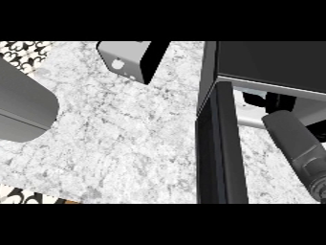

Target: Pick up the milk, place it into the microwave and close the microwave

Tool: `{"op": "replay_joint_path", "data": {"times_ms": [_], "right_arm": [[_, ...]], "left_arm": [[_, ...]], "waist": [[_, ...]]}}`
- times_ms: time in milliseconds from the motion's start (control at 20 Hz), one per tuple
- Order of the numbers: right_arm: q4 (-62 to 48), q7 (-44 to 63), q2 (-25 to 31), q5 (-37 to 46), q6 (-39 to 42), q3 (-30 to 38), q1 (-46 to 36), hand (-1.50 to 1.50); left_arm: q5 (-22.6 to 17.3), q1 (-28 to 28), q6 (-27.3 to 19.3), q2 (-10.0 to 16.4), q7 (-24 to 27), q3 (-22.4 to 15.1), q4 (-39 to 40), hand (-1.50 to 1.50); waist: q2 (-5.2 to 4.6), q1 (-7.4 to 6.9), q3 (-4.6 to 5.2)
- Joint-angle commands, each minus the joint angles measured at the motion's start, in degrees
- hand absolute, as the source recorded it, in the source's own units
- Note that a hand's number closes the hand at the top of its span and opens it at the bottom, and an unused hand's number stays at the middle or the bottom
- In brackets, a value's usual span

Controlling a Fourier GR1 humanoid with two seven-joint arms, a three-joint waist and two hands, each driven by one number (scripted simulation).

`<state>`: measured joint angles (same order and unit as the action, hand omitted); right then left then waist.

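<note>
Setting: a white marbled desk (pixel 123 134) seen steeply from above, with black-and-white patterned floor (pixel 10 194) showing past its near-left and far-left corners
Microwave: the black microwave (pixel 278 62) stands at the desk's right side, its top filling the upper-right corner of the view
Door: the microwave door (pixel 222 148) stands swung open toward the viewer and is seen nearly edge-on, a tall dark slab running from the cabinet's front down to the lower edge of the scene
Right forearm: the grey right forearm (pixel 303 153) comes in from the lower right and slants up and left, just right of the open door, into the microwave's mouth
Right hand: the black right hand (pixel 277 102) sits inside the opening, half covered by the cabinet's front lip; I cannot tell whether it is spread, closed or clamped on anything
Milk: cannot be made out anywhere on the desk; the cavity around the right hand is mostly hidden
Left hand: outside the frame; only the broad grey left forearm (pixel 14 100) shows, lying across the left edge above the desk
Other item: a grey box with a black side (pixel 126 60) stands at the far centre of the desk, well apart from both arms
</note>
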<state>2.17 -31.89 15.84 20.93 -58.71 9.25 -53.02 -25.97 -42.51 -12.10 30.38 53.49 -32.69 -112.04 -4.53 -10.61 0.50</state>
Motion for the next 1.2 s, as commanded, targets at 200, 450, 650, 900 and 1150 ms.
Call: {"op": "replay_joint_path", "data": {"times_ms": [200,450,650,900,1150], "right_arm": [[0.1,-3.4,-5.9,2.8,9.2,-3.0,-3.6,-1.50],[0.4,-5.6,-7.8,2.8,12.5,-3.0,-2.8,-1.50],[0.1,-5.0,-8.6,2.5,16.7,-2.8,-4.4,-1.50],[3.5,-9.0,-10.7,-2.3,21.4,2.0,-3.1,-1.50],[5.1,-14.6,-10.8,-6.1,29.6,5.7,0.0,-1.50]], "left_arm": [[-0.2,0.5,0.4,0.4,-1.0,-0.1,0.6,-1.50],[-1.4,2.5,0.3,0.3,-0.8,2.9,0.6,-1.50],[-0.3,2.0,0.5,-0.3,-0.1,1.4,1.4,-1.50],[0.4,1.5,0.6,-0.8,0.2,0.5,2.3,-1.50],[0.2,0.2,0.9,-0.3,0.4,0.7,1.9,-1.50]], "waist": [[0.64,0.48,-1.00],[0.58,1.43,-0.99],[0.99,1.68,-0.91],[1.37,3.01,-1.01],[1.89,4.48,-1.00]]}}
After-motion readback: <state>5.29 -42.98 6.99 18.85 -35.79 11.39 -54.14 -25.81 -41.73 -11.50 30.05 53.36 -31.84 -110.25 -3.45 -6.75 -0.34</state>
